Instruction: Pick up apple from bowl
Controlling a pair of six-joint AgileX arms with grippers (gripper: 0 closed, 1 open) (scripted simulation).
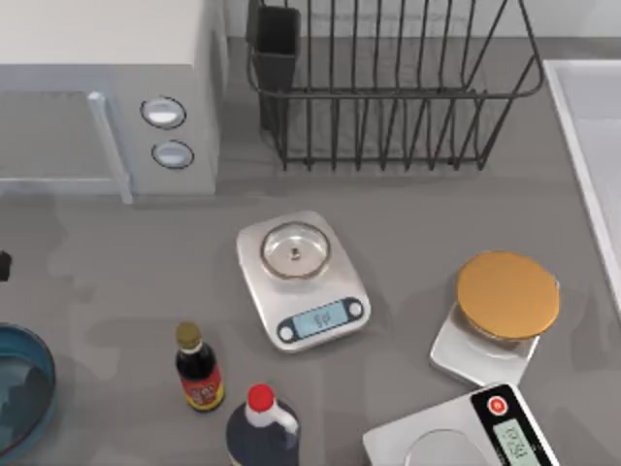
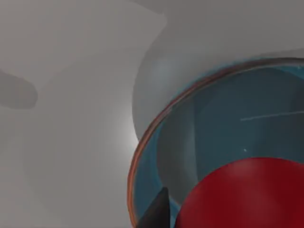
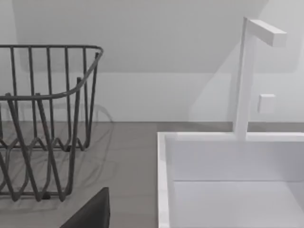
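The glossy red round apple is held in the left hand above the shallow translucent blue glass bowl at the grey bench's left edge. One dark left-hand fingertip shows beside the apple, over the bowl's rim; whether that hand is wide or narrow cannot be told.

Lots of clutter here: microwave far left, wire dish rack far middle, white sink on the right. Three scales: a silver one mid-table, a gold-topped one right, another near. Two dark bottles near-left.
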